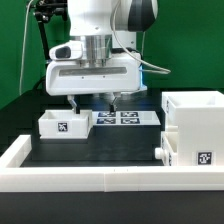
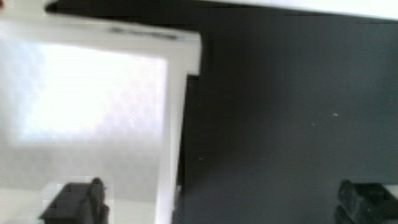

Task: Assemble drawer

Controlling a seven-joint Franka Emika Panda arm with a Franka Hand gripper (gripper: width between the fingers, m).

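A small white open-topped drawer box (image 1: 65, 124) with a marker tag on its front sits on the black table at the exterior view's left. A larger white drawer case (image 1: 195, 128) with tags stands at the right. My gripper (image 1: 93, 102) hangs open just above the small box's right end, holding nothing. In the wrist view the box (image 2: 98, 100) fills one side. Its edge lies between the wide-apart fingers (image 2: 75, 203) of my gripper (image 2: 219, 203), and the rest of the gap shows bare black table.
The marker board (image 1: 122, 118) lies flat behind the gripper at the table's middle. A low white wall (image 1: 100, 172) runs along the front and up the left side. A small white knob (image 1: 160, 152) sticks out of the case's left side.
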